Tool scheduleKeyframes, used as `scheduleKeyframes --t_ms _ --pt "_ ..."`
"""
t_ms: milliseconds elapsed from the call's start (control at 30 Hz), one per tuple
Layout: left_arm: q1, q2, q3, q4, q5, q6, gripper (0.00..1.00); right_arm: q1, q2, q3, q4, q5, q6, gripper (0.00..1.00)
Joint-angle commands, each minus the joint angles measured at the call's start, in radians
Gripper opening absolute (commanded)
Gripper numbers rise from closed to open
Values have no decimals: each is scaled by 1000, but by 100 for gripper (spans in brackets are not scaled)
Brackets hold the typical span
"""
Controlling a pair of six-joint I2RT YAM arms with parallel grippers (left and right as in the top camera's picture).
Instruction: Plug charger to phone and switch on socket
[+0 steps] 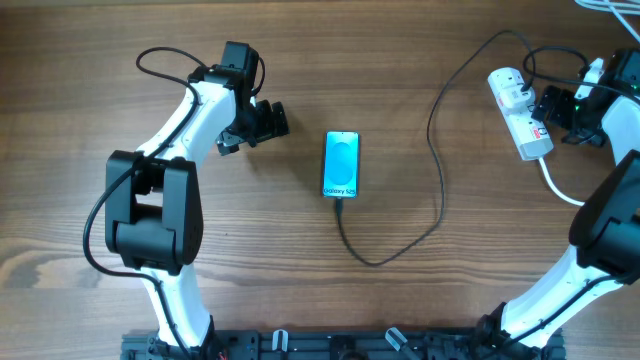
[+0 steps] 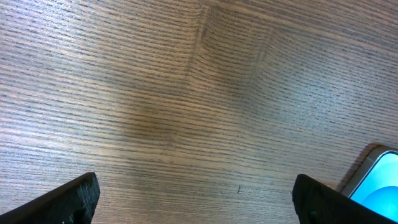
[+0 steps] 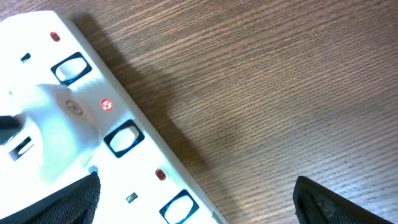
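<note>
The phone (image 1: 341, 165) lies flat mid-table, teal screen up. The thin black charger cable (image 1: 437, 170) runs from its bottom edge, loops right and goes up to a white adapter (image 1: 510, 84) plugged in the white socket strip (image 1: 522, 118) at the far right. My left gripper (image 1: 268, 121) is open and empty, left of the phone; a corner of the phone (image 2: 377, 180) shows in the left wrist view. My right gripper (image 1: 552, 112) is open, right beside the strip. In the right wrist view the strip (image 3: 134, 162) shows one lit red light next to the adapter (image 3: 53, 134).
The strip's thick white cord (image 1: 558, 184) curves off toward the right edge under my right arm. Other white cables (image 1: 600, 8) lie at the top right corner. Bare wooden table (image 1: 300, 290) surrounds the phone.
</note>
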Motion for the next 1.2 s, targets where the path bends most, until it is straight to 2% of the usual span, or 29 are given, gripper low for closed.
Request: scheduleKeyframes --t_ms 0,1167 --pt "-1 -24 3 0 -16 -6 100 4 -26 -9 -14 13 -30 100" --pt "-1 -17 3 0 -16 -6 100 4 -26 -9 13 13 -30 100"
